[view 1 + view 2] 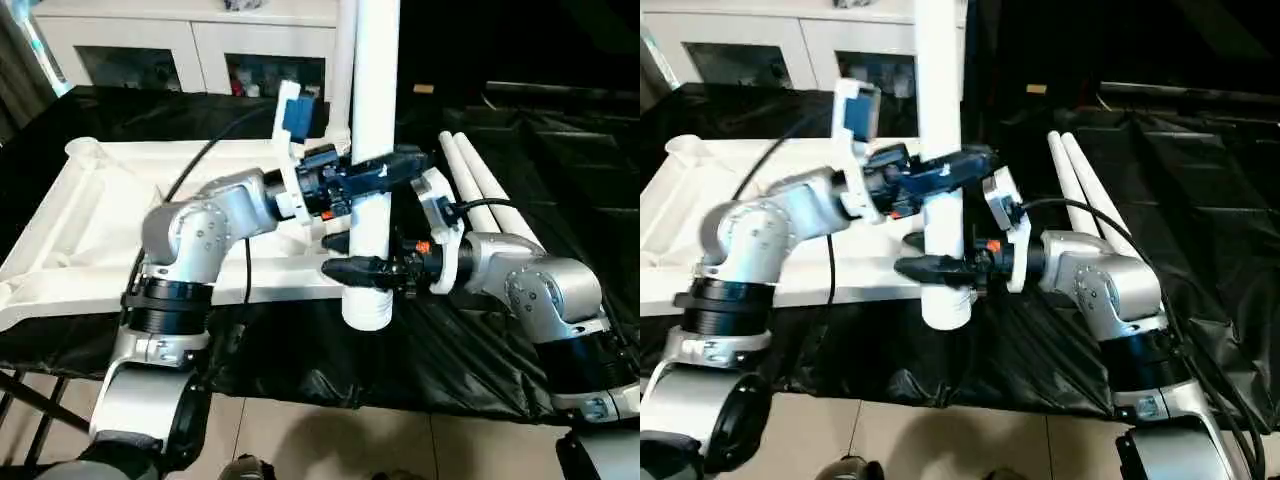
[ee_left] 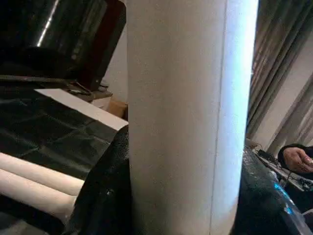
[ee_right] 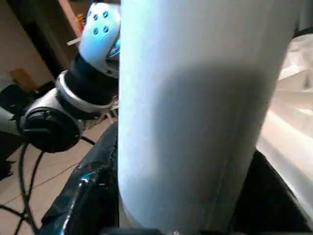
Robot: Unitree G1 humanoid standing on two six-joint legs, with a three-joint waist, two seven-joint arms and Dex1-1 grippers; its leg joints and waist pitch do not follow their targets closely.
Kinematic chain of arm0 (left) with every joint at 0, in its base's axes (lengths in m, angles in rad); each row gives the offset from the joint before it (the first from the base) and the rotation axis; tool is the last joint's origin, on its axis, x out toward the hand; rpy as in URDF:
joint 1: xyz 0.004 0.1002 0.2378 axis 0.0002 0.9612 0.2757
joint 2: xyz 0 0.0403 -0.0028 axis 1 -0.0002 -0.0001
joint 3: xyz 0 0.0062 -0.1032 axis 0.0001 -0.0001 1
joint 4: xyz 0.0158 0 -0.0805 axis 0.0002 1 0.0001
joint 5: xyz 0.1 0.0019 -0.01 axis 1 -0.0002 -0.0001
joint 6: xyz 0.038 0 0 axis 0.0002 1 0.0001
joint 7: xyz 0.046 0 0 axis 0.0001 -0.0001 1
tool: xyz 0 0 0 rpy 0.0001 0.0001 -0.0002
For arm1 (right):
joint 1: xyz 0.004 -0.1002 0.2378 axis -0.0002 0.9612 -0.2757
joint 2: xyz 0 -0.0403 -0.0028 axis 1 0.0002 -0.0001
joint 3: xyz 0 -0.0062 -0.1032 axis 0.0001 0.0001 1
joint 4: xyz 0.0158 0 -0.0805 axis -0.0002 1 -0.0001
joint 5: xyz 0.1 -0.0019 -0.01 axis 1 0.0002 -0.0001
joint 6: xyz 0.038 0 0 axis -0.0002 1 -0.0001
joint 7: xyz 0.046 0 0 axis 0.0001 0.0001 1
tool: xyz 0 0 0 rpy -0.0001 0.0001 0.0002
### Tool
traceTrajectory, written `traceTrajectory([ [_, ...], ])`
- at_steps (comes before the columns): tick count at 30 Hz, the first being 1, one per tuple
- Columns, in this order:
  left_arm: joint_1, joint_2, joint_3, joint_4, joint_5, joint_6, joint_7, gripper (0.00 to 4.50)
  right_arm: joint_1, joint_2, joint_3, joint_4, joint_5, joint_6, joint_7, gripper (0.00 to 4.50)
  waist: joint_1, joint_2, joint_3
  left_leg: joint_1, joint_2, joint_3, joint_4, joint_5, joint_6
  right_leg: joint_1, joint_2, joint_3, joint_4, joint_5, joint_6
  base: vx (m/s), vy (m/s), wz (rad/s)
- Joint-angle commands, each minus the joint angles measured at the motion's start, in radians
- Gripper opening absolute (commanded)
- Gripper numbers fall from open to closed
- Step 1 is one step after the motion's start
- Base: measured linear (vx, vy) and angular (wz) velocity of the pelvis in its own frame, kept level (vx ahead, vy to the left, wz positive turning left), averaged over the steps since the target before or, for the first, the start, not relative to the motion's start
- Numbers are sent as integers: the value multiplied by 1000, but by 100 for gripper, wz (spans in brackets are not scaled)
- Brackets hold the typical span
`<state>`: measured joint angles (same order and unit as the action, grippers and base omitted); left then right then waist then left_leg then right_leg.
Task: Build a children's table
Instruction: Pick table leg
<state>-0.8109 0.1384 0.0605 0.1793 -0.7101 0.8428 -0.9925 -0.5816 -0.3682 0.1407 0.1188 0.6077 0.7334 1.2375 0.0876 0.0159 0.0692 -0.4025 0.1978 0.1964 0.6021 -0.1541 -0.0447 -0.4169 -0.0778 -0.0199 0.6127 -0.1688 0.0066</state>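
Note:
One white tube leg (image 1: 373,100) stands upright in the air just off the near edge of the white tabletop (image 1: 90,210), which lies ribbed side up at the left. My left gripper (image 1: 372,172) is shut on the leg at mid height; its black fingers (image 2: 102,196) press both sides of the tube. Lower down, my right gripper (image 1: 362,262) is shut on the same leg near its open bottom end, with its fingers (image 3: 93,196) hugging the tube. Two more white legs (image 1: 478,180) lie side by side on the right.
A black sheet (image 1: 400,350) covers the work surface, and its near edge drops to a tiled floor (image 1: 330,440). A white cabinet with glass doors (image 1: 190,45) stands at the back. A person's hand (image 2: 296,159) rests on a desk far behind.

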Motion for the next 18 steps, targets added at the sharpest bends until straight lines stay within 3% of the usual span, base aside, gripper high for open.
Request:
traceTrajectory([
  [1,1,4,-5,-16,-28,2,-26,185,-8,-11,5,-21,3,14,4,224,-1,-16,-84,29,18,-9,-60,-177,26,52,-41,18,-68,-212,-218,0,0,0],
  [5,4,8,-2,-18,-42,7,-44,185,-5,-1,-4,-28,15,25,-14,197,-1,-16,-85,28,17,-9,-59,-163,27,52,-40,18,-65,-193,-219,0,0,0],
  [11,5,-1,22,-19,-67,16,-32,185,3,14,-11,-34,17,21,-42,191,-1,-17,-86,28,17,-8,-58,-161,27,52,-40,17,-65,-189,-221,0,0,0],
  [12,3,-6,26,-16,-48,2,4,241,7,27,-19,-36,7,7,-73,191,-1,-16,-86,28,17,-8,-58,-159,25,52,-40,18,-64,-189,-221,0,0,0],
  [13,3,-6,26,-16,-48,2,4,255,7,27,-19,-36,7,7,-73,191,-1,-16,-86,28,17,-9,-58,-161,24,51,-40,18,-64,-192,-219,0,0,0],
  [18,-5,-59,42,15,103,-109,275,267,1,84,-50,-30,-67,-56,-248,191,-3,-16,-86,29,19,-10,-60,-168,3,50,-40,19,-68,-203,-197,0,0,0],
])
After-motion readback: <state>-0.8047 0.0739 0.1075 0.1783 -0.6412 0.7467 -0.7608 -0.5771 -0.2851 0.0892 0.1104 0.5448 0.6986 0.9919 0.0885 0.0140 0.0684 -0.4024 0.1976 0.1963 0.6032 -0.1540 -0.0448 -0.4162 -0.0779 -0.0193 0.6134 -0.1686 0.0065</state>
